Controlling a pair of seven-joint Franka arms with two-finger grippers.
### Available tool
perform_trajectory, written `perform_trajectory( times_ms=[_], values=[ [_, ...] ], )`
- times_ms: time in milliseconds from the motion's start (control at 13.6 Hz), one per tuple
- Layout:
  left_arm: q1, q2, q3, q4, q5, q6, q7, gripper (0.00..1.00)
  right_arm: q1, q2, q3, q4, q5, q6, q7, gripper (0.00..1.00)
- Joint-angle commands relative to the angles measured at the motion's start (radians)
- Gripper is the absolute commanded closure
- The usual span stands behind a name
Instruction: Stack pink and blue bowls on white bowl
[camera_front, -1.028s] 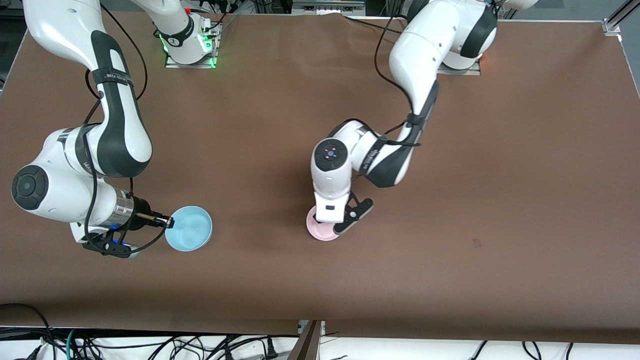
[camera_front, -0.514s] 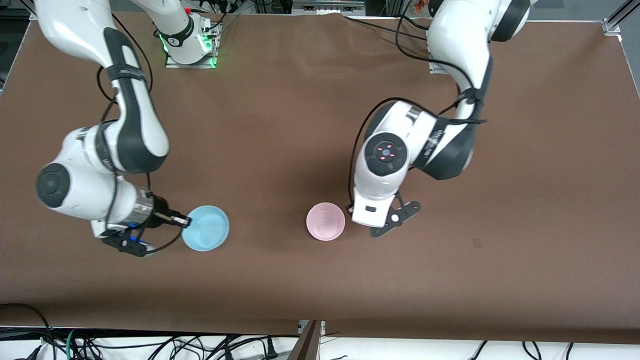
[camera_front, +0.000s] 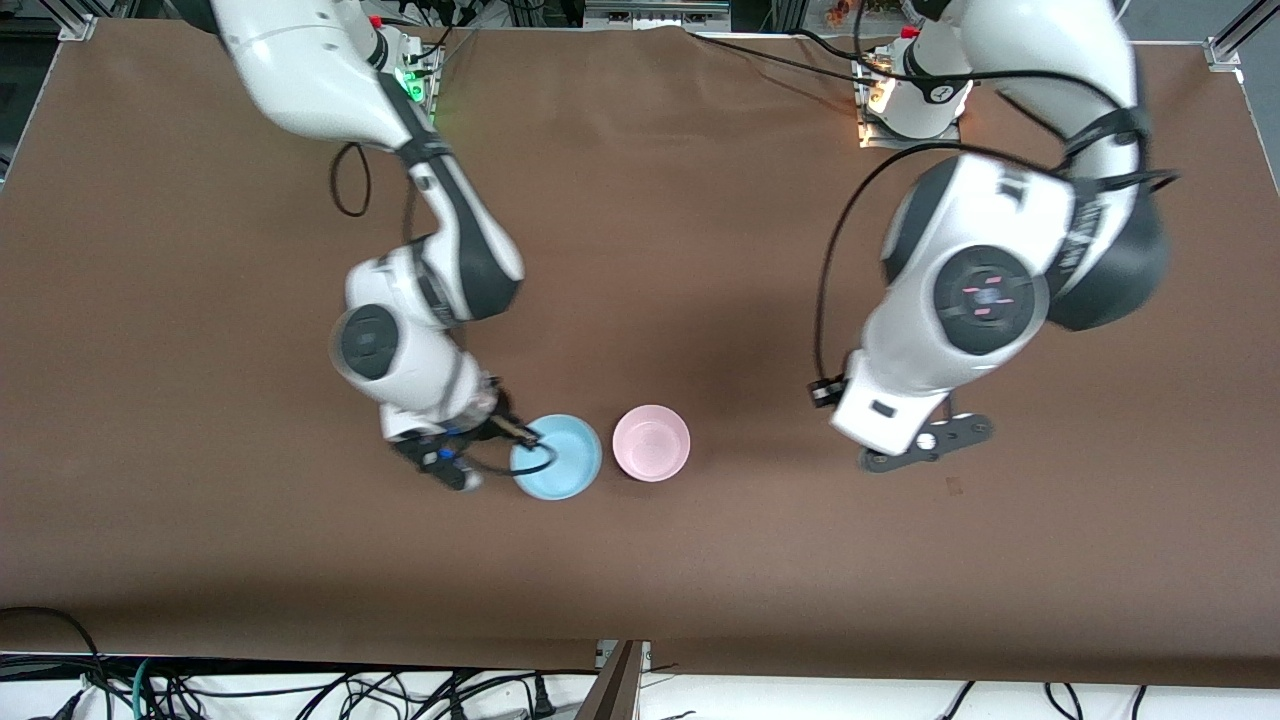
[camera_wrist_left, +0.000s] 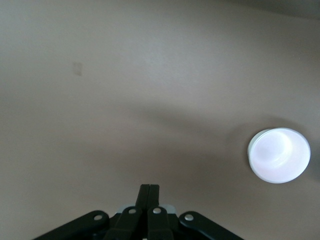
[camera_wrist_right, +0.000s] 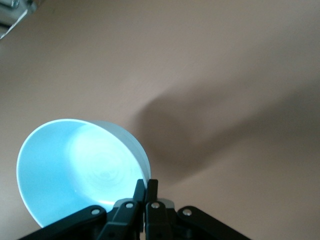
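Note:
The sky-blue bowl (camera_front: 562, 460) hangs tilted from its rim in my right gripper (camera_front: 527, 436), which is shut on it. It is over the table right beside the pale pink bowl (camera_front: 651, 443), on the right arm's side. In the right wrist view the fingers (camera_wrist_right: 151, 186) pinch the blue bowl's (camera_wrist_right: 75, 170) wall. The pink bowl stands upright on the table and shows in the left wrist view (camera_wrist_left: 279, 155). My left gripper (camera_wrist_left: 149, 187) is shut and empty, raised over bare table toward the left arm's end. No separate white bowl shows.
The brown table (camera_front: 700, 560) stretches wide around both bowls. A small dark mark (camera_front: 953, 487) lies on it under the left hand. Cables hang along the edge nearest the front camera.
My right arm has carried the blue bowl across to the pink bowl. My left gripper has let go of the pink bowl, risen and drawn away toward its own end.

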Motion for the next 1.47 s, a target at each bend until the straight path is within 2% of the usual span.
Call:
perform_trajectory(
  times_ms=[0, 147, 440, 661, 807, 954, 1394],
  values=[
    [0.057, -0.065, 0.001, -0.026, -0.012, -0.061, 0.177, 0.92, 0.057, 0.029, -0.013, 0.011, 0.01, 0.074, 0.144, 1.0],
    [0.099, -0.085, 0.004, -0.026, -0.007, -0.084, 0.285, 0.73, 0.074, 0.031, -0.011, 0.011, 0.01, 0.079, 0.187, 1.0],
    [0.139, -0.118, 0.014, -0.027, 0.013, -0.108, 0.417, 0.52, 0.108, 0.052, -0.011, 0.011, 0.012, 0.121, 0.285, 1.0],
    [0.152, -0.119, 0.015, -0.029, 0.048, -0.108, 0.482, 0.21, 0.137, 0.077, -0.011, 0.028, 0.012, 0.159, 0.345, 1.0],
    [0.168, -0.135, 0.017, -0.029, 0.048, -0.107, 0.512, 0.12, 0.155, 0.084, -0.011, 0.034, 0.01, 0.17, 0.372, 1.0],
    [0.183, -0.135, 0.015, -0.03, 0.048, -0.107, 0.546, 0.07, 0.157, 0.083, -0.011, 0.034, 0.009, 0.168, 0.376, 1.0],
    [0.185, -0.135, 0.015, -0.033, 0.05, -0.107, 0.552, 0.06, 0.155, 0.097, -0.015, 0.031, -0.013, 0.167, 0.362, 1.0]
  ],
)
